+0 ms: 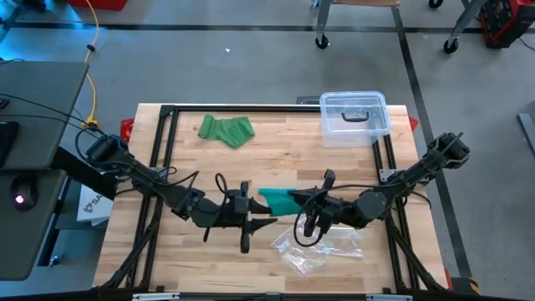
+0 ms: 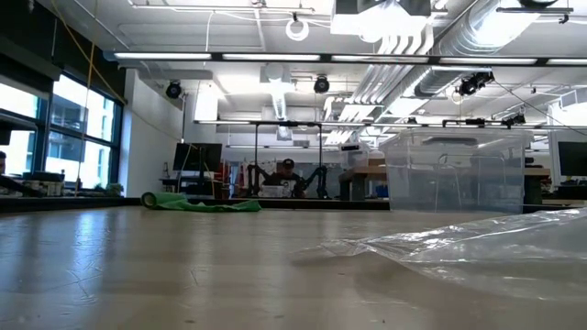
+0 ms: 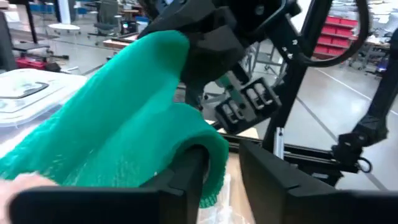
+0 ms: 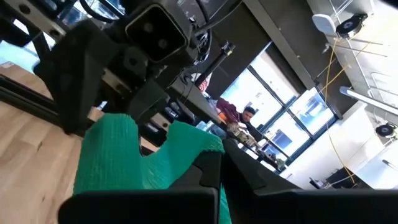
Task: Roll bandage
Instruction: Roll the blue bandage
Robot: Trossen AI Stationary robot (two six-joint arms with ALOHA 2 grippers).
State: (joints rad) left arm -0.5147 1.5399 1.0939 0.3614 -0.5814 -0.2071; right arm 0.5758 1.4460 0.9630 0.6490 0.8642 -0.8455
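**Both arms meet mid-worktop with a green bandage stretched between them**

Big stuff first: the wooden worktop point(image 1: 209, 251) has a black frame around it, and both arms reach in toward the middle from either side. At the back right corner sits a clear plastic bin point(image 1: 355, 117) with a dark handle on its lid. Toward the front, right of center, a crinkly clear plastic bag point(image 1: 322, 247) lies flat under the right arm.

Now the bandage point(image 1: 277, 201): it's teal-green mesh, held up off the wood between the two grippers, pretty much dead center. The left gripper point(image 1: 266, 222) has its fingers partly apart, one of them with the bandage's rolled edge draped around it; can't really tell from the wrist view whether it's actually pinching anything. The right gripper point(image 1: 294, 203) is clamped tight on the other end of the fabric.

There's also a second piece of green fabric point(image 1: 226, 130) lying crumpled near the back left, well apart from everything else.
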